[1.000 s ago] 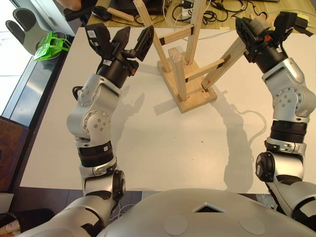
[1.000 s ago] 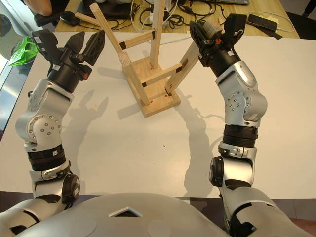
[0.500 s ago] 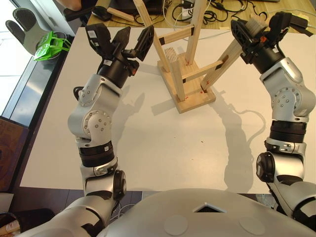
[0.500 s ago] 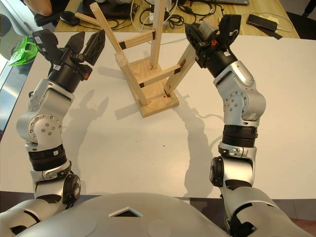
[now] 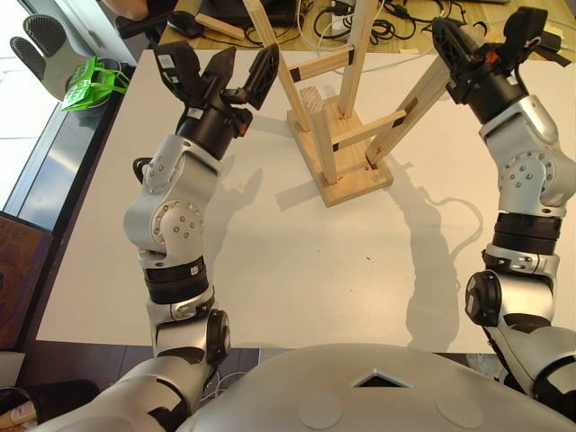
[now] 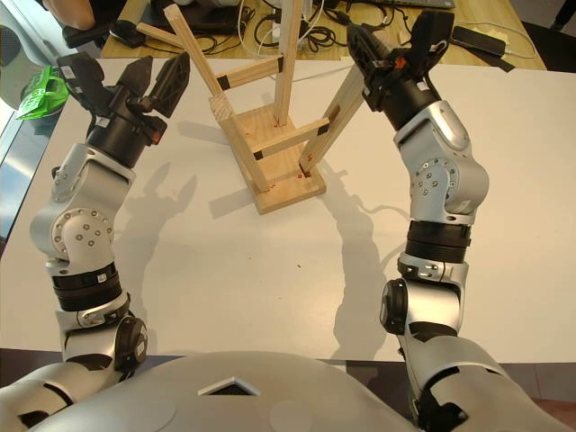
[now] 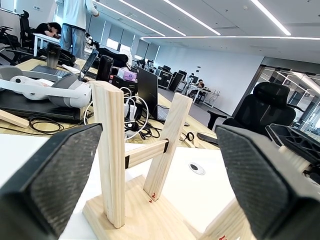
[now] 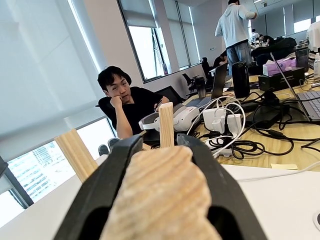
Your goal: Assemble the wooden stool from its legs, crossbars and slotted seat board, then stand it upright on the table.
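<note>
The wooden stool [image 5: 346, 187] lies upside down at the far middle of the white table [image 5: 297, 270], seat board down, legs and crossbars up. Its right-hand leg [image 5: 405, 117] leans outward. My right gripper [image 5: 486, 34] is closed at that leg's top; the leg's end [image 8: 160, 195] sits between its fingers [image 8: 100, 190]. My left gripper [image 5: 219, 63] hangs open to the left of the stool, apart from it, with nothing between its pads [image 7: 50, 190]. From the left wrist, two legs [image 7: 112, 165] joined by a crossbar [image 7: 147, 152] stand just ahead.
A desk with cables and devices [image 5: 396, 13] lies behind the table's far edge. A green object [image 5: 90, 83] sits off the table's left side. The near half of the table is bare.
My right gripper has shifted slightly up and to the right along the leaning leg. The stool settled a little early on. The left arm has kept still.
</note>
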Motion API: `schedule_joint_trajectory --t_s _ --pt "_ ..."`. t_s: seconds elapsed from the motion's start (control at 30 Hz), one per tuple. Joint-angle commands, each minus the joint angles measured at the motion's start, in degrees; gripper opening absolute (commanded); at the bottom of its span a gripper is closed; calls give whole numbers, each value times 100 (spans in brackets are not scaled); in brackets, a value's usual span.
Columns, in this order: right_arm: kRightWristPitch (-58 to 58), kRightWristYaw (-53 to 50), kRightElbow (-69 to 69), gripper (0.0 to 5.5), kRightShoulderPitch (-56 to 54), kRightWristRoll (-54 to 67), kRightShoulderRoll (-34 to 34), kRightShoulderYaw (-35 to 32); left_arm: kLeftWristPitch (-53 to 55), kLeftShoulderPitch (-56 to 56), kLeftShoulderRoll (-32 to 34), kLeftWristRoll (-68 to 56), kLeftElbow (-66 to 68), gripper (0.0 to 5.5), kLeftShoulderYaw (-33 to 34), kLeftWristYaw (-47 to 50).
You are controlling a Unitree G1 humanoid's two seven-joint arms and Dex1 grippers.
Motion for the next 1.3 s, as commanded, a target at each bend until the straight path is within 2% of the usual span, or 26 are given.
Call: schedule_joint_trajectory --t_s 0.03,0.3,0.6,0.83,1.3 --pt "365 -160 126 111 -10 121 -21 -97 -21 -42 -36 70 2 416 -14 46" --pt "1076 -121 45 111 206 205 -78 -4 -19 -25 -39 80 -19 416 -9 73" --pt "849 -11 -180 125 253 231 -4 18 -43 -54 -45 106 23 416 -12 67" --pt "1143 -409 10 125 107 659 220 -434 -61 -64 -59 127 39 416 -15 59" --pt "740 -263 153 125 41 285 -83 -294 -62 -50 -67 135 23 416 -1 60"
